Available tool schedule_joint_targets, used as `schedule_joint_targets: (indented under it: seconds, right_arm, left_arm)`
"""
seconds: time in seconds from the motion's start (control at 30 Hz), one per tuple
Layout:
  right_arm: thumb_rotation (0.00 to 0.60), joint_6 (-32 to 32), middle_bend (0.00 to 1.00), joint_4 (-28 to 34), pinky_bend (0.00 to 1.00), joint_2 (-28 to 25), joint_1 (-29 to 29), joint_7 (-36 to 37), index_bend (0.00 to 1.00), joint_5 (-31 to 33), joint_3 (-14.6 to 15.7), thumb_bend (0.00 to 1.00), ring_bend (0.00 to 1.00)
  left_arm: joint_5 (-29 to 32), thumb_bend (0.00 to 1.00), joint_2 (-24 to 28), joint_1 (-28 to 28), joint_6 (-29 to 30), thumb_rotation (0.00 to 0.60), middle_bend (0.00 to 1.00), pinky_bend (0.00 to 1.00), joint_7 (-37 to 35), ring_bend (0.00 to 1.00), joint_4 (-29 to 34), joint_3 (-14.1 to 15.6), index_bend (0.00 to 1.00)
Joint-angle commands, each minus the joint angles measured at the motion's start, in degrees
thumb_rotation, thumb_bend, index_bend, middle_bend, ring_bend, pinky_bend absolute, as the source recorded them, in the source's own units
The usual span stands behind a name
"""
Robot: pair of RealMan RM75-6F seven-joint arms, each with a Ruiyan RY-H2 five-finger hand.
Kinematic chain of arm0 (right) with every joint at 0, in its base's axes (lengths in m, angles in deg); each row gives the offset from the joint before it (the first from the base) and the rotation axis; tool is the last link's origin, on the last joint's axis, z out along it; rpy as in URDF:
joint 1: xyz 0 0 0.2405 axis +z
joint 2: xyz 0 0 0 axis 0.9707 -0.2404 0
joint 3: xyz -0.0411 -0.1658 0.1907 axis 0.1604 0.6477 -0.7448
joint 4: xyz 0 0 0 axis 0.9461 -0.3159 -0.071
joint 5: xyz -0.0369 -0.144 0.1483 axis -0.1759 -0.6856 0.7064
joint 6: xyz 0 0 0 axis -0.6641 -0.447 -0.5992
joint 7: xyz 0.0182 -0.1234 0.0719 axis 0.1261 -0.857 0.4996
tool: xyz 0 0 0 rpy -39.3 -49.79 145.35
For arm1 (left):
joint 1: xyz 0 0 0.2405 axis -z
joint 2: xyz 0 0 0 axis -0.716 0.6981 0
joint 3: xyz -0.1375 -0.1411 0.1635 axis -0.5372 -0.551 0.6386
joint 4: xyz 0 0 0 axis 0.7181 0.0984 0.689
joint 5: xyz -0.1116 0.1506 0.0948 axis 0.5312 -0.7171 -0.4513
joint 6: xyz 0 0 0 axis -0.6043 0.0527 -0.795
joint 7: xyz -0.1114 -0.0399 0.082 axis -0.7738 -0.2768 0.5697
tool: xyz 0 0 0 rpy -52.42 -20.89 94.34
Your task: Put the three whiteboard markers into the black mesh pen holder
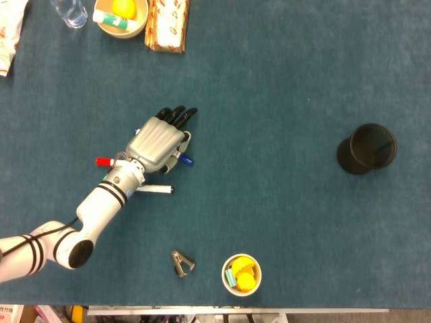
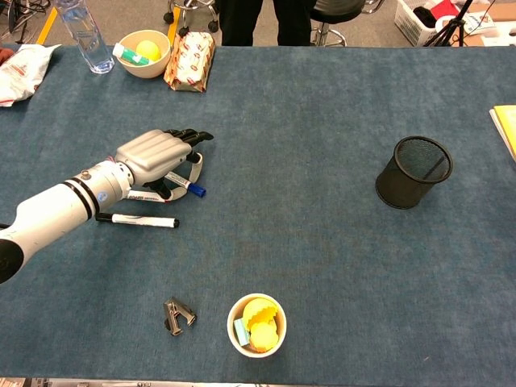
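The left hand [image 2: 157,153] pinches the blue-capped marker [image 2: 187,185] beneath its palm; firm the grip before lifting, then carry it to the pen holder [image 2: 414,172], well away.

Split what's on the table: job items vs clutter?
Job: blue-capped marker under the left robot hand, red-capped marker, black-capped marker, black mesh pen holder.

Clutter: staple remover, cup of yellow bits, bowl, snack pack, water bottle.
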Motion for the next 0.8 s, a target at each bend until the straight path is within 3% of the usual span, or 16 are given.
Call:
schedule_joint_targets:
  seconds: [0.03,0.47,0.8]
  right_arm:
    - [0.6,0.0,0.29,-0.1,0.5,0.1,0.0,0.1,0.32,0.0,0.0,0.04,0.31]
    - [0.6,-0.1,0.29,-0.2,0.5,0.4,0.0,0.5,0.32,0.0,0.0,0.04,0.31]
    - [0.6,-0.4,0.29,-0.5,0.48,2.3,0.4,3.6,0.32,0.2,-0.3,0.04,0.3]
  left_arm:
    - [-0.1,0.34,-0.1,-0.1,0.4,0.6,0.0,0.14,-0.2,0.01,-0.1,0.0,0.52]
    - [-2.1,0.34,1.4,-1.8,4.4,0.6,0.03,0.15,-3.8,0.01,3.2,-0.1,0.65]
    - [-1.6,0.34,6.5,-3.7,8.4,0.6,0.07,0.15,-4.4,0.02,13.7,-1.3,0.68]
